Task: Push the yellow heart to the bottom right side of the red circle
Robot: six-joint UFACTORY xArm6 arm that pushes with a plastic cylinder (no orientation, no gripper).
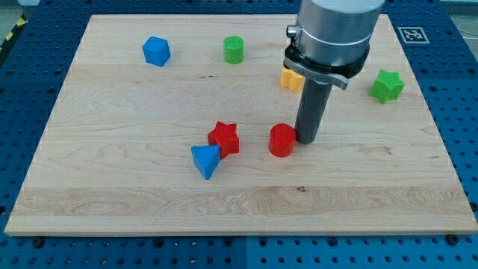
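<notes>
Tool here is a bare dark rod holding nothing; my tip (307,140) rests just right of the red circle block (282,140) on the wooden tabletop (134,179). Yellow block (290,80), shape mostly hidden behind the arm, lies toward the view's top

My tip (307,140) down on wooden board (112,179), just beside red circle (281,140), at its 3 o'clock. Yellow block (290,80) at 12 o'clock from tip, partly hidden behind arm; shape unclear. Red star (224,137) at 9 o'clock from circle, touching blue triangle (206,161). Blue cube (156,51), green cylinder (234,49), green star (387,86) well apart.
</notes>
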